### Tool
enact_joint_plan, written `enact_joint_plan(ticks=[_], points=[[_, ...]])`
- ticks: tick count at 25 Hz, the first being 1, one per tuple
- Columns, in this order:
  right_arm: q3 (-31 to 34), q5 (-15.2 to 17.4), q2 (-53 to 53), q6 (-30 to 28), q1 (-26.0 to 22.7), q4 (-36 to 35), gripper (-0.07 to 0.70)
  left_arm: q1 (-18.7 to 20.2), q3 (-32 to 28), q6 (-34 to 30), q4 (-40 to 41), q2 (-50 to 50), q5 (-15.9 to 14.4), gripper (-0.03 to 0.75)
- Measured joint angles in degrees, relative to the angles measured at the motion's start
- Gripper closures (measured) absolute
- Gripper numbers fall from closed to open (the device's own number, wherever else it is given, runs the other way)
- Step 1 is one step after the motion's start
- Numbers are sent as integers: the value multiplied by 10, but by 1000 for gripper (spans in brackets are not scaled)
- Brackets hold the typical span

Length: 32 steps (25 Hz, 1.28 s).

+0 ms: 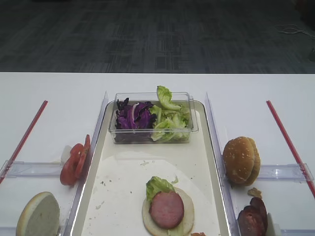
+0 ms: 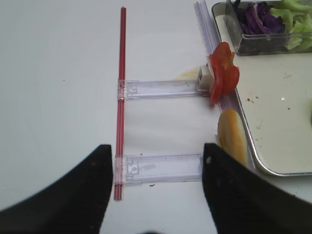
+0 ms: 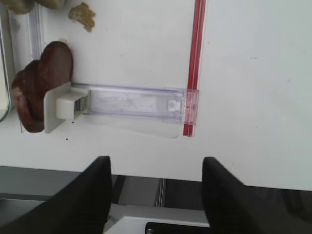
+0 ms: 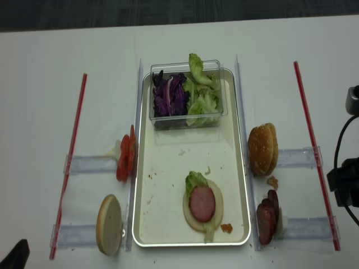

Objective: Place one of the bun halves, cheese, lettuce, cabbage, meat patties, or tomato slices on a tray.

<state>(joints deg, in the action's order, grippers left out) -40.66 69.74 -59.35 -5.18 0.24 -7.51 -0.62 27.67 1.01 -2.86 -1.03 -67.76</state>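
The tray [image 1: 123,196] holds a bun half topped with lettuce and a meat patty [image 1: 167,209]. More bun halves stand right of it [image 1: 241,160] and left of it [image 1: 38,215]. Tomato slices [image 1: 74,162] lean at the left rim. Meat patties [image 1: 252,216] lean at the right. Cabbage [image 1: 134,117] and lettuce [image 1: 170,120] fill a clear box. Cheese is out of view. My right gripper [image 3: 156,161] is open and empty at the table's front edge, right of the patties [image 3: 41,87]. My left gripper [image 2: 156,147] is open and empty, left of the bun half [image 2: 233,136].
Red strips [image 1: 24,135] [image 1: 288,137] run along both sides, joined to clear plastic holders [image 2: 158,167] [image 3: 129,102]. A bread crumb [image 1: 254,192] lies near the patties. A small orange scrap [image 4: 226,228] lies on the tray's front.
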Motion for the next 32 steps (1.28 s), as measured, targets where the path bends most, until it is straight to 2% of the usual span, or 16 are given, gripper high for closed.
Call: enact_joint_plan(ticks=[8, 15, 23, 32], points=[[65, -4, 91, -1, 0, -7, 202, 0, 0, 0, 0, 0, 0, 324], [116, -26, 168, -1, 0, -5, 202, 0, 0, 0, 0, 0, 0, 324], [137, -51, 240, -2, 0, 2, 202, 0, 0, 0, 0, 0, 0, 324], [138, -53, 310, -2, 0, 4, 202, 0, 0, 0, 0, 0, 0, 324]])
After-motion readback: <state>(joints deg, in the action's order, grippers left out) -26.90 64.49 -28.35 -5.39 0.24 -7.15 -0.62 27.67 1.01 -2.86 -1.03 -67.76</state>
